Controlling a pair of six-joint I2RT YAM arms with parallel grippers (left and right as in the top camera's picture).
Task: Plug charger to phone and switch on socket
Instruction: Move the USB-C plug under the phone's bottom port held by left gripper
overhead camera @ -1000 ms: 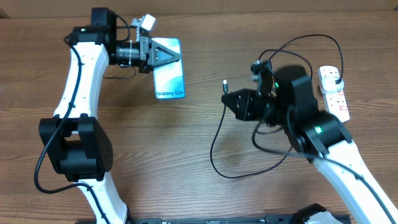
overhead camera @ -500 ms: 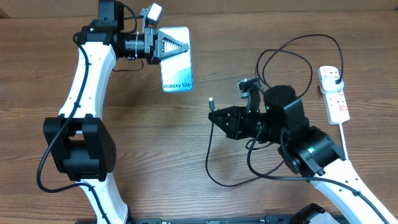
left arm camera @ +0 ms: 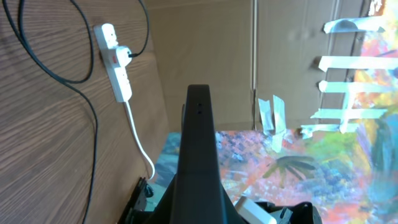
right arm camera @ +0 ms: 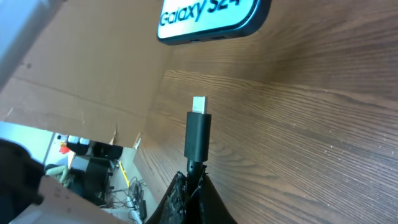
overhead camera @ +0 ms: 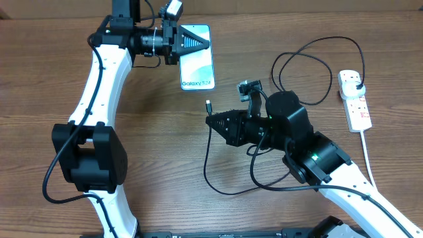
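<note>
Near the phone (overhead camera: 198, 71) gripped by left tool (overhead camera: 203, 43), right tool (overhead camera: 211, 121) is pinching the charger connector (right arm camera: 198, 134); misalignment risks a failed insertion.

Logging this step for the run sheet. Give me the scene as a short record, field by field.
phone: screen up, Galaxy end toward the connector
left gripper: shut on the phone's left long edge
right gripper: shut on the charger just behind its connector
connection: connector tip apart from the phone, not plugged in
socket: charger's plug sits in it; switch state unreadable
</note>
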